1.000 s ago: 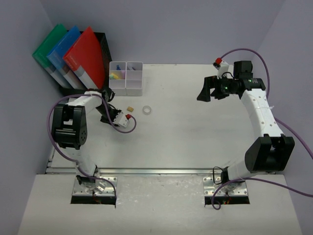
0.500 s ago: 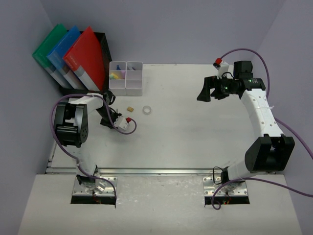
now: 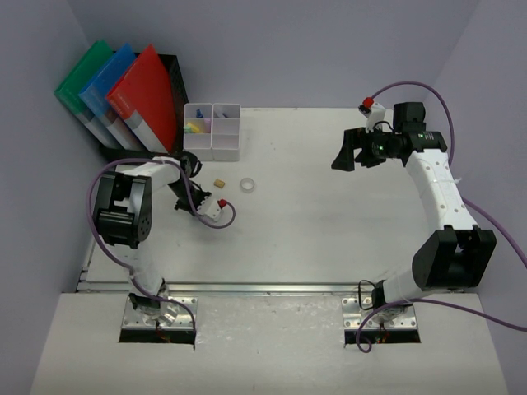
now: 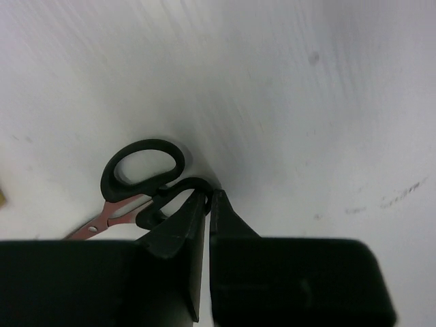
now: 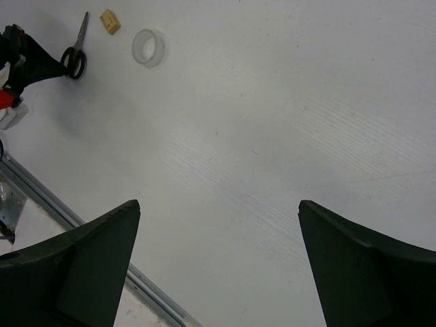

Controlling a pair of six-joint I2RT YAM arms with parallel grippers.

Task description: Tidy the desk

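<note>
Left pincer [image 4: 208,196] closed together, tips at the black handle loop of scissors [image 4: 163,193] lying on white table [image 4: 306,102], right pincer [image 5: 219,204] spread wide above table.

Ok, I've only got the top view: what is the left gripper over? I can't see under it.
Observer: Scissors with black handles, lying flat on the desk. The left wrist view shows them.
Operator: Has the gripper got them?
Observer: The left gripper is shut, with its tips at the rim of one handle loop. I cannot tell whether they pinch it.
Operator: And the right one?
Observer: The right gripper is open over bare desk and holds nothing.
</note>
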